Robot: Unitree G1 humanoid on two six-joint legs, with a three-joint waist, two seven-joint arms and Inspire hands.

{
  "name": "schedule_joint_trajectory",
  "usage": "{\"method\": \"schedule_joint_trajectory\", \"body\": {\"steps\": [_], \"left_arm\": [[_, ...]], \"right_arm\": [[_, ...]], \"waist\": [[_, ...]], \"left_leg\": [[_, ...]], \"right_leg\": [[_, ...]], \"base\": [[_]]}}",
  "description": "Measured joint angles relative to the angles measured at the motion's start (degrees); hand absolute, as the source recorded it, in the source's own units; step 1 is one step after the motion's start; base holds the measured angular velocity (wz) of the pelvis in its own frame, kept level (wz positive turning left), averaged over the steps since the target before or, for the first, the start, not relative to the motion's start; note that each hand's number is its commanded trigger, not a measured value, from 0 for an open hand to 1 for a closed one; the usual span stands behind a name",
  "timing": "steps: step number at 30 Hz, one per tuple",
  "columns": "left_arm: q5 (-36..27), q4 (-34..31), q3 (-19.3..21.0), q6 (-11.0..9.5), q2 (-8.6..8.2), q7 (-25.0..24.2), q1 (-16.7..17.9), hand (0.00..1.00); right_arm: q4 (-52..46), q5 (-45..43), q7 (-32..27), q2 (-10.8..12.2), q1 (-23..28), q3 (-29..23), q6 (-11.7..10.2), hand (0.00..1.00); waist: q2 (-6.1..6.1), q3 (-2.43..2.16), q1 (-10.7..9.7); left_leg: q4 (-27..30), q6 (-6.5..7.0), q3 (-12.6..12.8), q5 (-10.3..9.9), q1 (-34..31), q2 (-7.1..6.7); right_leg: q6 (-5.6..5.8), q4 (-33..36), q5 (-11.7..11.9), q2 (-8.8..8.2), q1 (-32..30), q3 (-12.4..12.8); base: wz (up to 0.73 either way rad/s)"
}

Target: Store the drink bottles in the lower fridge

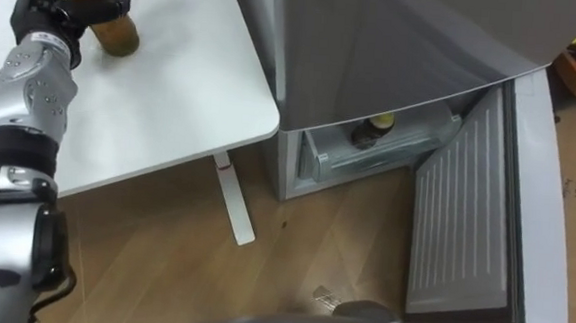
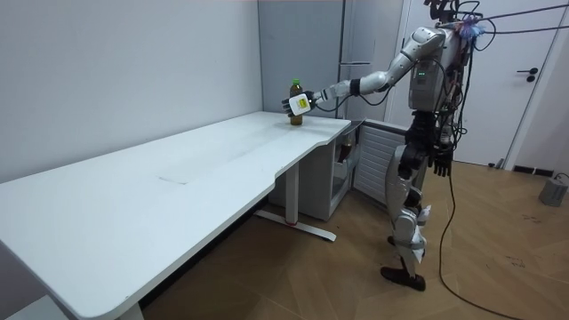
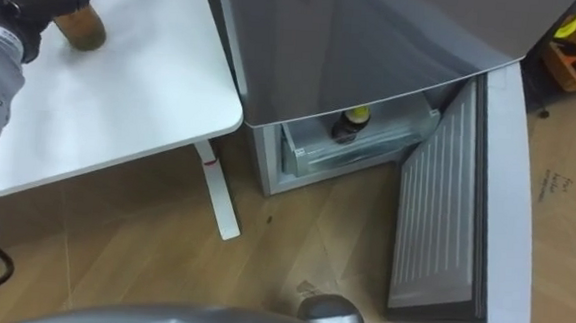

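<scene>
Left hand (image 1: pixel 48 15) has its fingers (image 1: pixel 95 9) just starting to close round the bottle (image 1: pixel 117 35), and the surface (image 1: pixel 172 94) all around them is bare, so plenty of room there. Right of the fingers, just past the surface's edge, the fridge (image 1: pixel 395 48) wall is in the way. Below that the drawer (image 1: pixel 409 149) is open with a second bottle (image 1: pixel 372 130) in it, and the door (image 1: pixel 475 223) hangs open further right.
</scene>
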Motion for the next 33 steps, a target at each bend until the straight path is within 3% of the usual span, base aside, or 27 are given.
{"method": "schedule_joint_trajectory", "body": {"steps": [13,25,33], "left_arm": [[-3.2,4.2,-2.2,0.4,0.15,0.3,-1.2,1.0],[-3.2,4.5,-2.2,1.4,0.16,0.3,-1.7,1.0],[-5.5,-2.5,-2.3,1.4,0.15,3.1,-1.7,1.0]], "right_arm": [[0.2,0.1,-0.4,0.0,-0.1,2.1,-1.1,0.0],[-0.6,-0.2,-0.4,-0.1,0.1,2.1,-1.1,0.0],[-3.5,0.4,-1.0,-0.1,0.0,2.0,-2.1,0.0]], "waist": [[0.77,0.42,-0.1],[0.52,0.38,0.1],[-0.36,0.26,0.2]], "left_leg": [[0.2,0.0,-0.1,0.0,-0.6,0.0],[0.1,0.0,-0.1,0.0,-0.5,-0.01],[0.0,0.0,-0.1,0.0,-0.3,-0.01]], "right_leg": [[-0.07,-0.1,0.1,-0.13,-0.6,-0.5],[-0.08,0.0,0.1,-0.14,-0.6,-0.3],[-0.08,0.0,0.1,-0.16,-0.3,-0.5]], "base": [[0.02],[0.0],[0.01]]}}
